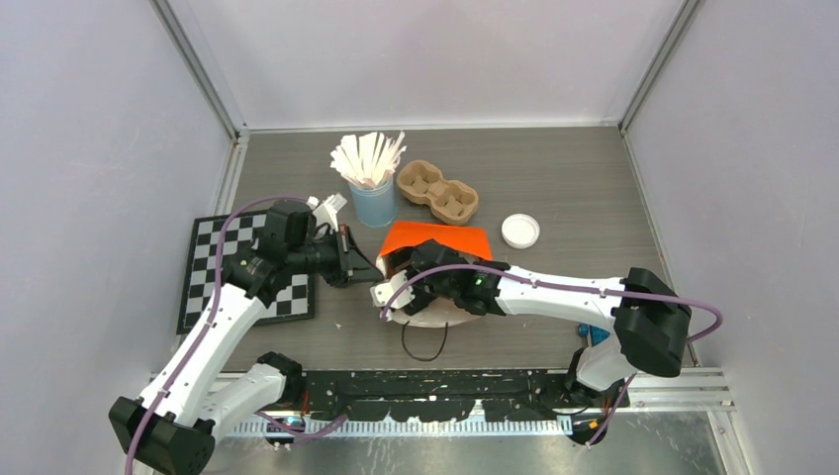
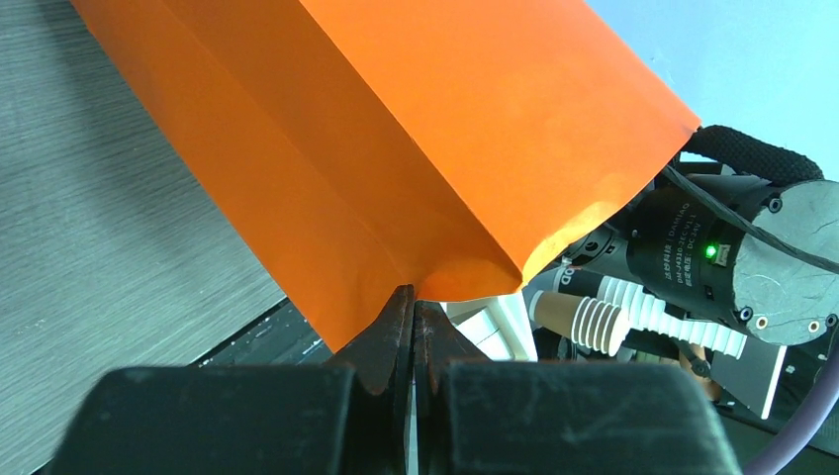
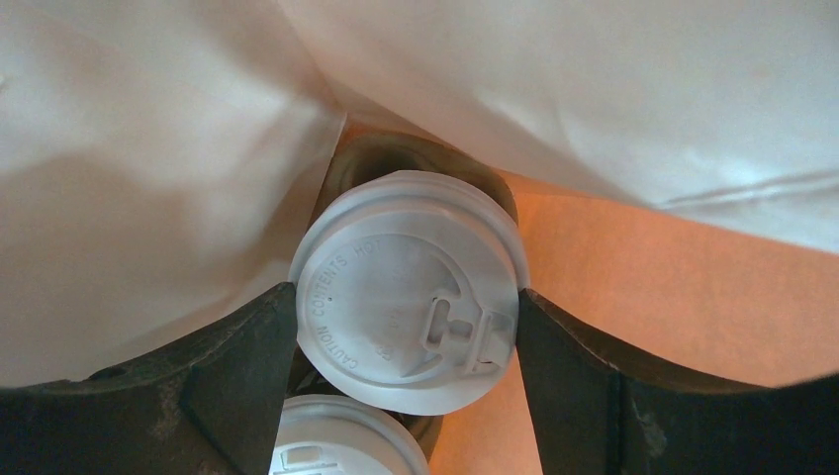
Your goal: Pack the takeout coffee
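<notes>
The orange bag (image 1: 435,240) lies on its side mid-table, mouth toward the arms. My left gripper (image 2: 413,300) is shut on a fold of the orange bag (image 2: 416,148) at its mouth edge; from above the left gripper (image 1: 356,260) sits at the bag's left side. My right gripper (image 3: 408,327) reaches into the bag, its fingers pressed against both sides of the white lid of one takeout coffee (image 3: 408,287), dark cup behind. A second takeout coffee lid (image 3: 346,440) lies just below it. From above, the right gripper (image 1: 403,277) is partly hidden in the bag mouth and the cups are hidden.
A light-blue cup of white sticks (image 1: 373,198) and a brown cardboard cup carrier (image 1: 437,191) stand behind the bag. A loose white lid (image 1: 520,231) lies at the right. A checkerboard mat (image 1: 208,259) lies left. A black cord loop (image 1: 425,341) trails near the front.
</notes>
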`<act>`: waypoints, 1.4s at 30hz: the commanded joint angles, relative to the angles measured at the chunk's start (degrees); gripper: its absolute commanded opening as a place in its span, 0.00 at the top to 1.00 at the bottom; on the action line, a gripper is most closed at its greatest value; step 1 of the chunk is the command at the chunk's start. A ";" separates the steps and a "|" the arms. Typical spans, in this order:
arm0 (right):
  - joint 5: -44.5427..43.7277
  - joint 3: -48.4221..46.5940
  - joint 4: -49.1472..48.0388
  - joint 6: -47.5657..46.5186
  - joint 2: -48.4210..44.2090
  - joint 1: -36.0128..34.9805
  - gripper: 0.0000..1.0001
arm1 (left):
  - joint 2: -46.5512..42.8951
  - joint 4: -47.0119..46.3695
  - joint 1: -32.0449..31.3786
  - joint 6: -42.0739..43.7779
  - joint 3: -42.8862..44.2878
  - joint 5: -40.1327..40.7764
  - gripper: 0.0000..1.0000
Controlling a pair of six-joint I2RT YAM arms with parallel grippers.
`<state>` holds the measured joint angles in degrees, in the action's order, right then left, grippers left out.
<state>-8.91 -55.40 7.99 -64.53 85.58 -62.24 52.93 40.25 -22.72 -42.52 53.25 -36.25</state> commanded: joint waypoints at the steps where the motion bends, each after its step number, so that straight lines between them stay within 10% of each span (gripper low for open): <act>1: -1.07 -0.74 -2.20 -0.50 1.27 0.44 0.38 | -0.28 0.43 0.13 -1.29 2.60 -3.08 1.00; 42: -1.37 -2.61 -2.70 1.09 1.51 0.68 0.19 | 2.29 -0.57 0.13 -1.51 2.71 -4.70 1.00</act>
<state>-10.72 -55.81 3.40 -65.82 89.08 -62.17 55.02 40.12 -22.00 -43.13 53.45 -36.03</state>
